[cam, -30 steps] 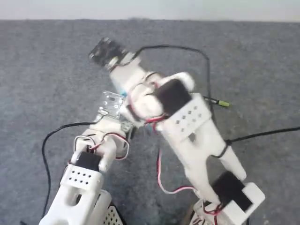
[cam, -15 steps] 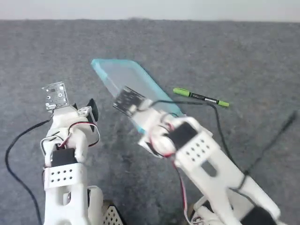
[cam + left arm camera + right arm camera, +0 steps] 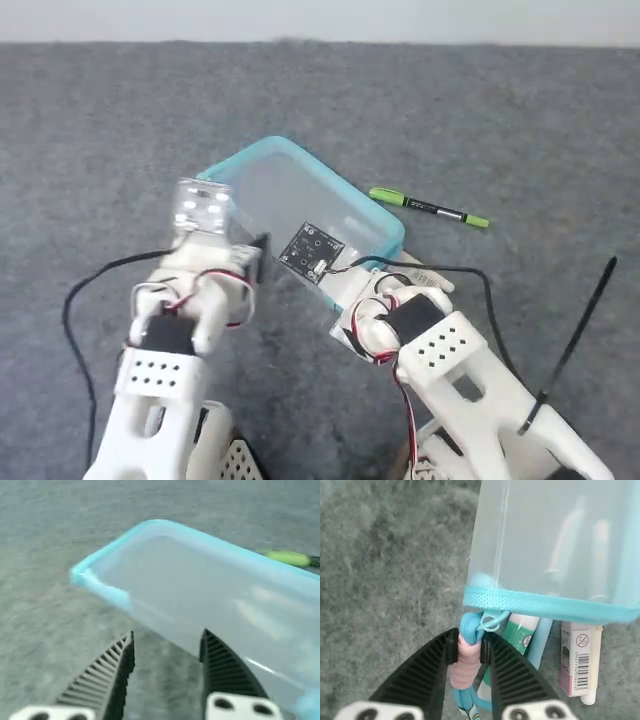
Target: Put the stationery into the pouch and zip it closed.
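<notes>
A translucent pouch [image 3: 300, 195] with a teal rim lies mid-table. My right gripper [image 3: 468, 647] is shut on the pink and teal zipper pull [image 3: 466, 666] at the pouch's [image 3: 560, 545] near end. Beside that end lie a green-and-white tube [image 3: 522, 630] and a white and pink stick [image 3: 580, 660]. A green pen [image 3: 430, 208] rests on the carpet to the pouch's right. My left gripper [image 3: 167, 650] is open just short of the pouch's [image 3: 200, 585] long side, close to its teal corner. The green pen [image 3: 290, 557] shows beyond the pouch.
Grey carpet [image 3: 520, 110] covers the table. Black cables [image 3: 85, 300] trail from both arms, and one with a cable tie [image 3: 580, 330] runs at the right. Both arm bodies crowd the front of the table.
The left arm has swung right, up to the pouch's side. The right arm has drawn back toward the front, and the pouch has shifted and turned with it.
</notes>
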`<state>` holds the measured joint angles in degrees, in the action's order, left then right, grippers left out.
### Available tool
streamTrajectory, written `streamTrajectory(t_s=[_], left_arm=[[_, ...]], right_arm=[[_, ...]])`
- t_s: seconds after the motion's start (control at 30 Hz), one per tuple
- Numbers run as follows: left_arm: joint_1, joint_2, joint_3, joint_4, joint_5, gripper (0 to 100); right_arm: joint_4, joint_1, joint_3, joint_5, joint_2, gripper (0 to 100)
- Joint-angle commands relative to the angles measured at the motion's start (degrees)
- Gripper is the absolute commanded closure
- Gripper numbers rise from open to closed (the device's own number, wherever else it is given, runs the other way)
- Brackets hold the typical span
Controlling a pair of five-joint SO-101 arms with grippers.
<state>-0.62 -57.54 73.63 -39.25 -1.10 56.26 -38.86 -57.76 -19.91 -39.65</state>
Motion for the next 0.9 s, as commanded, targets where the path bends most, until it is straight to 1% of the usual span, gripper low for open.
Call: streamTrajectory(t_s=[0.0, 0.1, 0.2, 0.3, 0.4, 0.47, 0.67, 0.73, 0.87], left_arm=[[-6.95, -1.14, -2.51, -0.18, -0.79, 75], [-8.26, -0.97, -2.24, 0.79, -2.11, 75], [-8.35, -0.97, 1.63, 6.95, -2.02, 75], [-8.70, -0.97, 4.97, 12.31, -2.02, 75], [-8.70, -0.97, 5.23, 12.48, -2.02, 75], [-8.70, -0.88, 5.41, 12.48, -2.02, 75], [-8.09, -0.88, 6.37, 12.48, -1.76, 75], [-8.09, -0.88, 7.08, 12.48, -1.67, 75], [-8.09, -0.88, 7.78, 12.48, -1.67, 75]], right_arm=[[-1.36, 0.40, 0.09, -0.70, -3.12, 99.2], [-1.45, 0.31, 0.09, -0.18, -3.30, 99.2], [-1.71, -0.13, 0.35, 1.85, -3.82, 99.2], [-1.10, -3.56, 0.35, 2.20, -7.87, 99.2], [1.45, -6.29, 0.26, 2.55, -13.76, 99.2], [2.86, -6.11, 0.35, 3.60, -17.45, 99.2], [6.02, -5.93, 0.35, 3.69, -23.43, 99.2], [6.46, -4.53, 0.44, 3.69, -23.96, 99.2], [6.55, 1.36, 2.20, 3.60, -23.87, 99.2]])
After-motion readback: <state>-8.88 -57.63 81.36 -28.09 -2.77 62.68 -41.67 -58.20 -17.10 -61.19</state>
